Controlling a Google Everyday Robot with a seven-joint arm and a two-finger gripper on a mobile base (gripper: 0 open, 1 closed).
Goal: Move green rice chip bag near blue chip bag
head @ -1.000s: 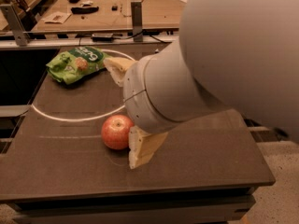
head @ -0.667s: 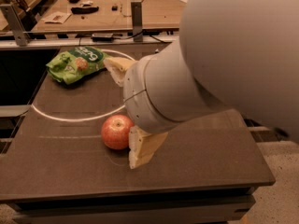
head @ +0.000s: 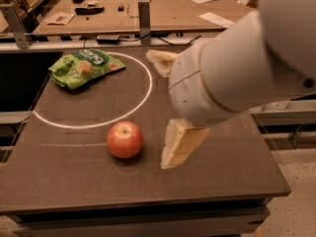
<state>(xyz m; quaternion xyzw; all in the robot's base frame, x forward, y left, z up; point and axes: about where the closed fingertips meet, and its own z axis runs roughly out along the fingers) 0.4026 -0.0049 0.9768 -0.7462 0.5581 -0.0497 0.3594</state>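
Green rice chip bag [head: 84, 65]: was seen lying flat on the table [head: 69, 196], well to the left of the pincer and beyond it, partly inside a white ring [head: 149, 80] marked on the top; it was touched by nothing.
Apple [head: 125, 139]: was found just left of the pincer's nearer finger, apart from it; no part in the task was given to it.
Pincer [head: 158, 110]: was held low over the middle of the table, spread wide, one finger [head: 160, 60] farther off and one [head: 180, 142] nearer, with nothing gripped between them.
Arm [head: 247, 68]: the right of the view was filled by it, and what lay behind could not be made out.
Blue chip bag: was seen nowhere; it may have been hidden behind the arm.
Step in hand: a move to the right, away from the green bag, was judged to be in hand, the green bag not yet grasped.
Next move: the pincer would be carried on to the right, open, clear of the things on the table.
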